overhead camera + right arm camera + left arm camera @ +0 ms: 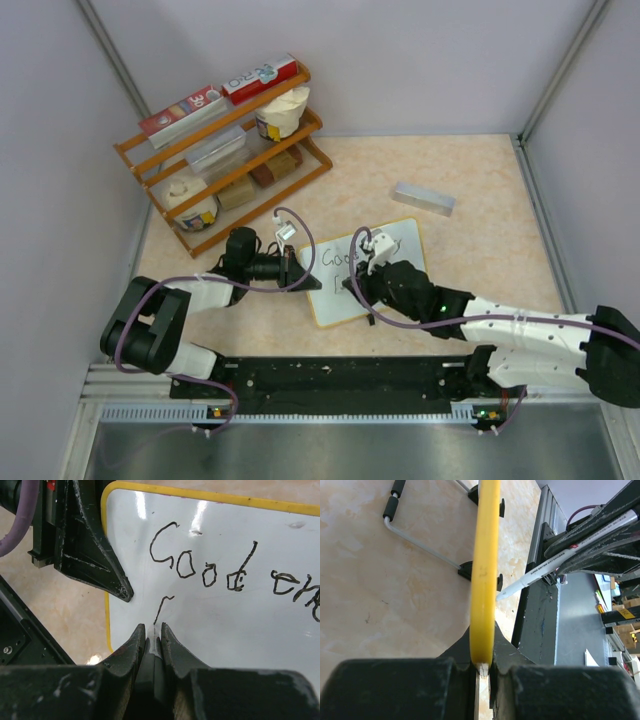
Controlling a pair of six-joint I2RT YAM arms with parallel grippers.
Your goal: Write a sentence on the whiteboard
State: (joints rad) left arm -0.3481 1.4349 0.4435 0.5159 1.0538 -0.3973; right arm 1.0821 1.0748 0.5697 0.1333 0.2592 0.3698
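The whiteboard (335, 305) lies tilted on the table, its frame yellow in the wrist views. My left gripper (303, 274) is shut on its left edge; the left wrist view shows that edge (485, 580) running up from between the jaws (484, 667). My right gripper (358, 288) is shut on a marker (154, 647), whose tip touches the white surface (225, 630). The sentence (200, 565) reads "Good" plus part of a second word on the top line. A short stroke (162, 607) starts the second line at the tip. The marker (545, 567) also shows in the left wrist view.
A wooden rack (225, 150) with boxes and tubs stands at the back left. A small grey block (423, 198) lies behind the board. A black rail (340, 375) runs along the near edge. The board's wire stand (420, 547) with black feet rests on the table. Walls close three sides.
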